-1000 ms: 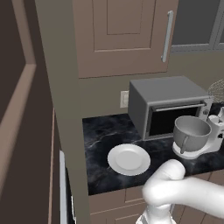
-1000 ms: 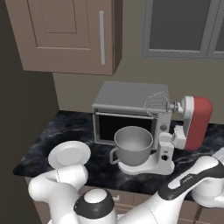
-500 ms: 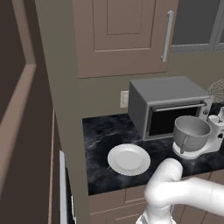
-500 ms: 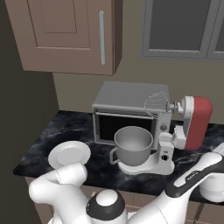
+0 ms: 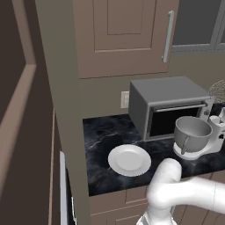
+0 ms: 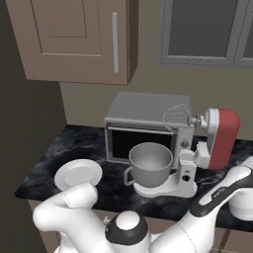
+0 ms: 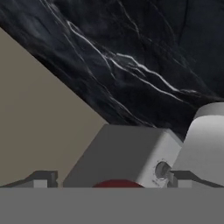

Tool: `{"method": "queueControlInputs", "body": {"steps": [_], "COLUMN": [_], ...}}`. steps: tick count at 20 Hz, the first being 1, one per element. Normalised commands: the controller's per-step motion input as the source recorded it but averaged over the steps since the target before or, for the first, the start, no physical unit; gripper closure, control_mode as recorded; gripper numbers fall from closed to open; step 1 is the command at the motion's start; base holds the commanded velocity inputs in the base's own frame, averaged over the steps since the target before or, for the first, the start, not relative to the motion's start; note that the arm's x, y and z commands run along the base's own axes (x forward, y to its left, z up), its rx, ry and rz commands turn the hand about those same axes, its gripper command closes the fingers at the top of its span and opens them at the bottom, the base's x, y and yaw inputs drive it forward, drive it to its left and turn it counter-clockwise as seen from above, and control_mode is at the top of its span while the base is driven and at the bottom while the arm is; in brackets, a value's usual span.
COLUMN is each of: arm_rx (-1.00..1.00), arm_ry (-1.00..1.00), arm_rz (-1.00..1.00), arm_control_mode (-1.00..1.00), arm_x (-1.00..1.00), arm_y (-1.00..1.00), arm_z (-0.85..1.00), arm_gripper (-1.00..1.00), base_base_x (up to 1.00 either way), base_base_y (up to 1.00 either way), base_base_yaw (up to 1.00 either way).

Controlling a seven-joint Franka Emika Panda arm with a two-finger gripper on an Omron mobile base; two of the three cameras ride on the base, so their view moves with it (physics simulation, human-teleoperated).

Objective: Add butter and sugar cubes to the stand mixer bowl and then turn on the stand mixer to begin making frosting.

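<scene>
The stand mixer (image 6: 221, 139) has a white base, a red head and a wire whisk (image 6: 176, 117). It stands on the black counter in front of the microwave. Its grey metal bowl (image 6: 149, 160) (image 5: 191, 131) sits on the base and looks empty. In the hand view my gripper (image 7: 114, 179) is open, its two dark fingertips (image 7: 42, 179) far apart with nothing between them. Just beyond them is the grey microwave with a small round knob (image 7: 162, 169), and a sliver of red (image 7: 118, 183), which looks like part of the mixer. The butter and sugar cubes are out of view.
A flat white plate (image 5: 129, 160) (image 6: 78, 173) lies near the counter's front edge, left of the bowl. The grey microwave (image 5: 167, 104) (image 6: 144, 122) stands against the wall. A wall cabinet (image 6: 74, 39) hangs above. A tall panel (image 5: 57, 110) borders the counter's left end.
The arm's lower links have swung a little to the right. The mixer, bowl, plate and microwave have not moved.
</scene>
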Motion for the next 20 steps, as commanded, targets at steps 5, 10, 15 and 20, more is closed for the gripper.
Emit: {"method": "queueControlInputs", "body": {"steps": [5, 10, 15, 20], "arm_rx": [0.0, 0.0, 0.0, 0.0], "arm_ry": [0.07, 0.09, 0.06, 0.0], "arm_rz": [0.03, 0.03, 0.04, 0.04], "arm_control_mode": [-1.0, -1.0, -1.0, -1.0], "arm_x": [0.1, 0.05, 0.0, -0.05], "arm_y": [0.0, 0.0, 0.15, 0.39], "arm_z": [0.03, 0.1, 0.19, 0.27], "arm_gripper": [-1.0, -1.0, -1.0, -1.0], "base_base_x": [0.0, 0.0, 0.0, 0.0], "base_base_y": [0.0, 0.0, 0.0, 0.0], "base_base_yaw": [0.0, 0.0, 0.0, 0.0]}}
